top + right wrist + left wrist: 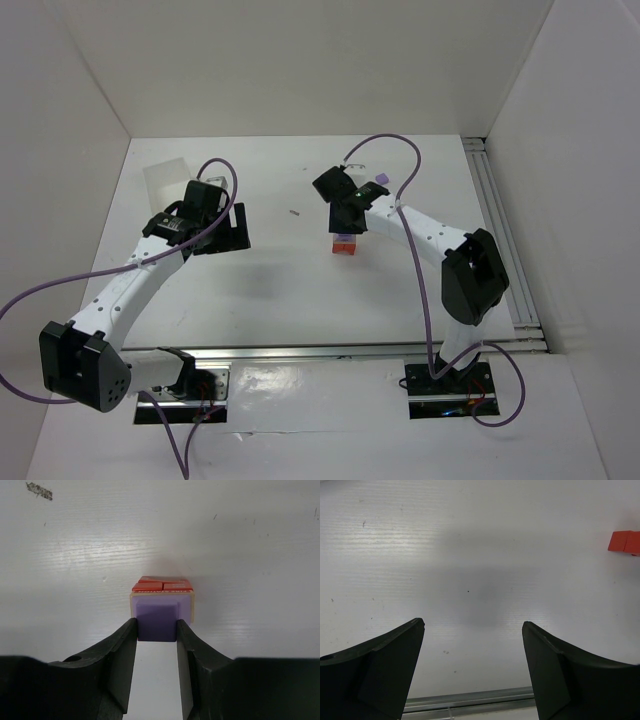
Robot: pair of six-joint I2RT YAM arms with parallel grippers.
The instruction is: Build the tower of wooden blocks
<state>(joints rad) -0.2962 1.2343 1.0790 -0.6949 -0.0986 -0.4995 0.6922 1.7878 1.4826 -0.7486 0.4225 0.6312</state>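
The wood block tower [344,246] stands mid-table as a short red-orange stack. In the right wrist view its red-orange blocks [162,585] show beyond a pale tan-edged lilac face [185,607]. My right gripper [156,621] is shut on a small lilac cube [156,626], held right over that face; whether the two touch I cannot tell. Seen from above, the right gripper [347,226] hangs directly over the tower. My left gripper [472,630] stands wide open over bare table, left of the tower, also seen as the left gripper [228,228]. A red-orange block [624,541] shows at its view's right edge.
A translucent white box [165,178] sits at the back left behind the left arm. A small dark speck [294,212] lies between the arms. A small lilac piece [379,183] lies behind the right gripper. A metal rail [470,699] runs along the near edge.
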